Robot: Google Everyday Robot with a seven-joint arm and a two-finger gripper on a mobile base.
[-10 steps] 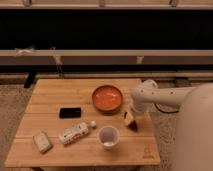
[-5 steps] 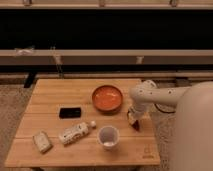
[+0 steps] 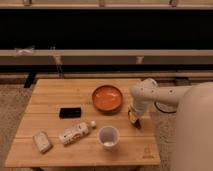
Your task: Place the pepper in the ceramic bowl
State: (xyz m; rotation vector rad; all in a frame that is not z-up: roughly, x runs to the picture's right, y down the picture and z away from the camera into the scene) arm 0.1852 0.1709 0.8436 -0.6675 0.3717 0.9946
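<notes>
The gripper (image 3: pixel 135 120) hangs low over the worktop (image 3: pixel 50 100), right of centre. Its fingers appear clamped on the pepper (image 3: pixel 137 124), a dark red shape at their tip. The ceramic bowl (image 3: pixel 107 98) lies just to the upper left. Caution: if you traverse without lifting, the pepper may strike the rim. Releasing early drops it outside.

On the wooden table (image 3: pixel 50 92) sit a black phone (image 3: pixel 70 112), a white bottle (image 3: pixel 75 132), a wrapped packet (image 3: pixel 42 141) and a white cup (image 3: pixel 108 136).
</notes>
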